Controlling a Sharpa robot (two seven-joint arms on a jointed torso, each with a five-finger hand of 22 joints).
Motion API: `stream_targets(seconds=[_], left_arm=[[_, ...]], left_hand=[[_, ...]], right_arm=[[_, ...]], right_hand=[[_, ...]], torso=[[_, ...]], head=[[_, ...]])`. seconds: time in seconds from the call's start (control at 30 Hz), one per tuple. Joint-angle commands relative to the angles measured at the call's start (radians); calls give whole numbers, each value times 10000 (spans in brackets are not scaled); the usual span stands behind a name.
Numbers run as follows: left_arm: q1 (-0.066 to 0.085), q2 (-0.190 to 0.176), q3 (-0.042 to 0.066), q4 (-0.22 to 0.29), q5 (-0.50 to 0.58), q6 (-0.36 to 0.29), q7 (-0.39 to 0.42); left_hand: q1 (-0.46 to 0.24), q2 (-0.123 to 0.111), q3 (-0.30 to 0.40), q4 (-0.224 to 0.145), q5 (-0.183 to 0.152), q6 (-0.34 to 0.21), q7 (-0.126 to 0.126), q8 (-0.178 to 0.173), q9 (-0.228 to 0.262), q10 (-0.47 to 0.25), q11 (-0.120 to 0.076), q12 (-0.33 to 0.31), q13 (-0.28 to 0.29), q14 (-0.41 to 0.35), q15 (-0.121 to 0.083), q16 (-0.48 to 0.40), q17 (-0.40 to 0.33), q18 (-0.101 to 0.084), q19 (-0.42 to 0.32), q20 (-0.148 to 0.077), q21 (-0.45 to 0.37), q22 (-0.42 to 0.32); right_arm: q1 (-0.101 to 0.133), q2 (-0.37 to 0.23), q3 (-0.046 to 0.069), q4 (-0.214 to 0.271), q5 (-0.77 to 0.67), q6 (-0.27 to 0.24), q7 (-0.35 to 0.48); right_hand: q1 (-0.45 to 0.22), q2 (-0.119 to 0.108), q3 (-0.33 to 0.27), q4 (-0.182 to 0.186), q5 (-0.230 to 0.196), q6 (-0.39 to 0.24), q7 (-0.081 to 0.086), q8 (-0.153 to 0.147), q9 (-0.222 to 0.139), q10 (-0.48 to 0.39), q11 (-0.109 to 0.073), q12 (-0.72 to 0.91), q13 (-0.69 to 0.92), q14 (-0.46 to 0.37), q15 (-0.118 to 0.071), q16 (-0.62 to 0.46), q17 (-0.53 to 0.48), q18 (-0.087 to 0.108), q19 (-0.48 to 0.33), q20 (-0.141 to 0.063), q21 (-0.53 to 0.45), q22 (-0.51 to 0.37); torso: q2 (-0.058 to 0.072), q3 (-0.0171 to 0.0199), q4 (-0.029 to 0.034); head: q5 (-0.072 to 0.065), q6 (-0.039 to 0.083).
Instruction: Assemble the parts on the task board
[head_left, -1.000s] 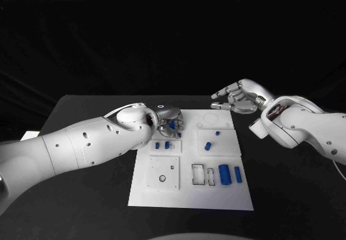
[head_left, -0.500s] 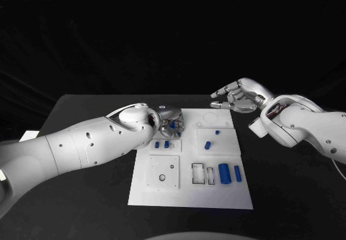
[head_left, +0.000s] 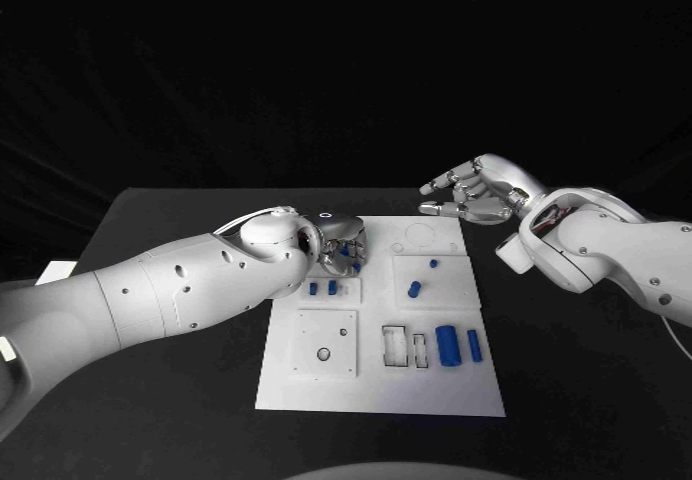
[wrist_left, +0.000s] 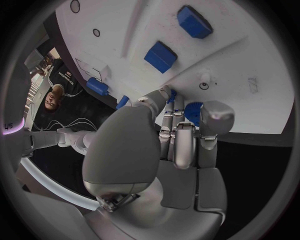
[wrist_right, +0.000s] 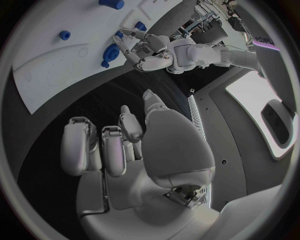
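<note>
Task board (head_left: 433, 330): left hand (head_left: 340, 246) has barely shifted at its 10 o'clock, fingers (wrist_left: 209, 117) holding a blue part (wrist_left: 192, 111), insertion pending; right hand (head_left: 473, 192) idle, fingers loosely apart.

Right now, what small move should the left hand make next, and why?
Probably ease the blue part straight down onto the task board. The left hand pinches it at its fingertips just above the white surface, while the right hand hovers empty beyond the board's far edge.
</note>
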Motion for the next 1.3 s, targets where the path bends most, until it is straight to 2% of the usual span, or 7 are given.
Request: stream_targets(seconds=[0.03,0.47,0.7,0.9,1.1,1.3], left_arm=[[-23,50,-9,-47,-102,274,-54],[-64,100,-14,-135,-109,-30,-31],[-80,54,18,-54,48,-436,88],[-84,-135,64,153,292,-651,108],[-80,-436,217,505,488,-808,73],[-58,-960,397,1048,740,-851,-33]], left_hand=[[28,79,99,-35,-37,102,12,-51,-17,109,4,-80,-20,525,29,57,21,-59,179,-13,-42,27],[133,360,775,-431,-34,510,85,-181,-37,643,4,-359,-67,531,62,159,90,-94,211,5,63,197],[51,346,898,-507,-38,543,121,-265,-55,684,38,-522,-94,529,91,178,94,-96,212,15,65,213],[-31,307,983,-565,-41,551,150,-348,-74,706,68,-670,-122,523,117,183,76,-97,210,30,54,214],[-88,289,1014,-580,-44,563,162,-385,-82,718,84,-743,-136,522,128,189,76,-102,212,40,68,235],[-150,261,1027,-590,-49,582,166,-414,-87,748,89,-797,-144,519,136,192,70,-104,212,48,75,248]], right_arm=[[-6,10,2,18,-12,114,95],[-6,22,2,21,-11,115,106],[-6,41,2,13,-11,121,111],[-6,42,2,7,-11,122,113],[-6,39,2,5,-11,124,111],[-6,24,2,0,-11,128,103]], right_hand=[[-19,100,-65,-21,51,-43,-20,45,17,-100,-3,-32,-9,788,18,-51,1530,99,-65,12,-35,-13],[-19,100,-65,-21,51,-43,-20,45,17,-100,-3,-32,-9,788,18,-51,1530,99,-65,12,-35,-13],[0,118,-70,-26,62,-45,-20,44,17,-96,-4,-20,-4,787,18,-57,1524,98,-63,11,-34,-9],[0,118,-70,-26,62,-45,-20,44,17,-96,-4,-20,-4,787,18,-57,1524,98,-63,11,-34,-9],[0,118,-70,-26,62,-45,-20,44,17,-96,-4,-20,-4,787,18,-57,1524,98,-63,11,-34,-9],[0,118,-70,-26,62,-45,-20,44,17,-96,-4,-20,-4,787,18,-57,1524,98,-63,11,-34,-9]], torso=[[-3,-3,9],[0,-7,3],[-6,0,5],[-11,-4,13],[-21,6,25],[-10,5,17]], head=[[-7,-17],[-20,-22],[-7,-17],[-22,-15],[-4,20],[19,49]])
